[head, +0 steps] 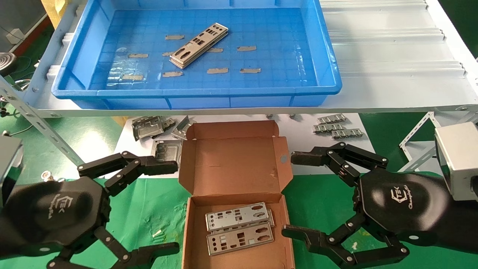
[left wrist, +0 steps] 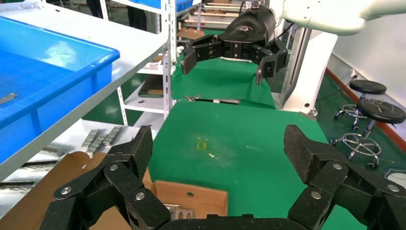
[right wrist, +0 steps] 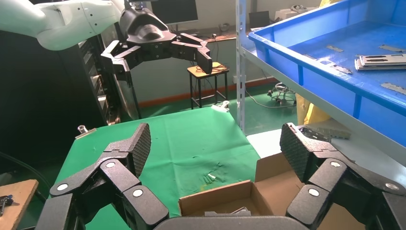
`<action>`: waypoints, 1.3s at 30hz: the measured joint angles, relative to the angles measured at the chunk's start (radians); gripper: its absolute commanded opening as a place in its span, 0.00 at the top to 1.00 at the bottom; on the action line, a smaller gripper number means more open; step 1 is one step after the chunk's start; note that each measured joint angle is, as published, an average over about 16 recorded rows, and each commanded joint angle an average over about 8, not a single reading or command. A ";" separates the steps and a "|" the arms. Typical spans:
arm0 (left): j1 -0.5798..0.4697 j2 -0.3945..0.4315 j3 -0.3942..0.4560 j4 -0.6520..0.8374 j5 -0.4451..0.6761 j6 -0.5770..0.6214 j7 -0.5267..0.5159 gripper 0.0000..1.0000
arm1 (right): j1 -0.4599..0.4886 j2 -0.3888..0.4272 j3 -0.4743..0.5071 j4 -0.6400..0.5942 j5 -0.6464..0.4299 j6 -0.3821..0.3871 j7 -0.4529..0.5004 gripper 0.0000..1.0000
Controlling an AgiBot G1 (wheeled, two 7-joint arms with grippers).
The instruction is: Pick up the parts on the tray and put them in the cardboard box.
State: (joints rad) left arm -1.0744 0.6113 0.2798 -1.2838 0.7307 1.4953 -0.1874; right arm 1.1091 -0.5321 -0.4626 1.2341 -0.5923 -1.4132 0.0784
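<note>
We see both grippers hanging low in the head view with nothing in them: the left gripper (head: pixel 170 207) at lower left and the right gripper (head: pixel 289 194) at lower right, each with its jaws spread wide on either side of the cardboard box (head: pixel 233 164), which lies open at bottom centre. 2 of the parts (head: pixel 239 227) already lie flat on the box floor, one just beside the other. A small stack of parts (head: pixel 199 45) remains on the tray (head: pixel 328 71), angled across the grid floor in the upper middle of the frame among bits of tan tape (head: pixel 217 70). We judge these plates light, stiff and thin, with slick metal faces and sharp punched edges, so they should slide easily and could bend if pinched at one tip. Lying flat, they offer little to grip from above; we would close across the narrow width near the middle of the stack, where the raised edge gives the pads purchase.
</note>
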 measured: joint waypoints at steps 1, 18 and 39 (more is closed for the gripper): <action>0.000 0.000 0.000 0.000 0.000 0.000 0.000 0.00 | 0.000 0.000 0.000 0.000 0.000 0.000 0.000 0.00; 0.000 0.000 0.000 0.000 0.000 0.000 0.000 0.00 | 0.000 0.000 0.000 0.000 0.000 0.000 0.000 0.00; 0.000 0.000 0.000 0.000 0.000 0.000 0.000 0.00 | 0.000 0.000 0.000 0.000 0.000 0.000 0.000 0.00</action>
State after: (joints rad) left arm -1.0745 0.6113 0.2799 -1.2835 0.7306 1.4952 -0.1874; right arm 1.1091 -0.5321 -0.4626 1.2341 -0.5923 -1.4132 0.0784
